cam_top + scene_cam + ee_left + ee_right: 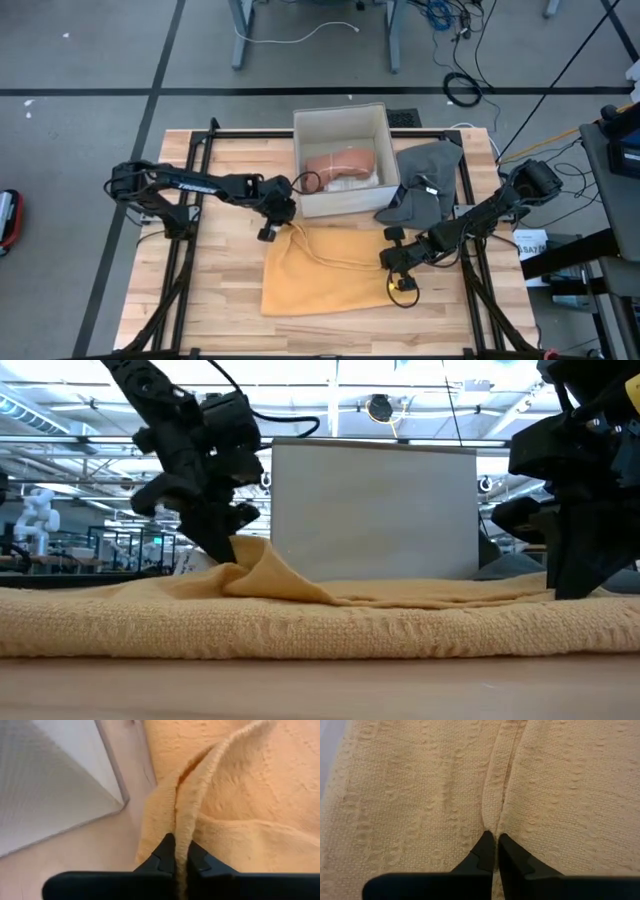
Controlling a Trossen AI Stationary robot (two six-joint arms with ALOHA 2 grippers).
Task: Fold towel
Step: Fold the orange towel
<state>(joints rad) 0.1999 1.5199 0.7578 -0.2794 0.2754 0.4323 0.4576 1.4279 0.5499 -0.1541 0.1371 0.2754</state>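
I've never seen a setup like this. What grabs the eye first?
A yellow towel lies spread across the front of the wooden table, with each dark arm pinching it: the left claw at its far left corner, the right claw on its right side. Behind it stands a white box, and a grey cloth lies to its right.

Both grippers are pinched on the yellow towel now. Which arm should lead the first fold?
Probably the left. Left gripper is shut on the yellow towel at its far corner beside the white bin, already raised in a ridge. Right gripper pinches a low fold near the right edge.
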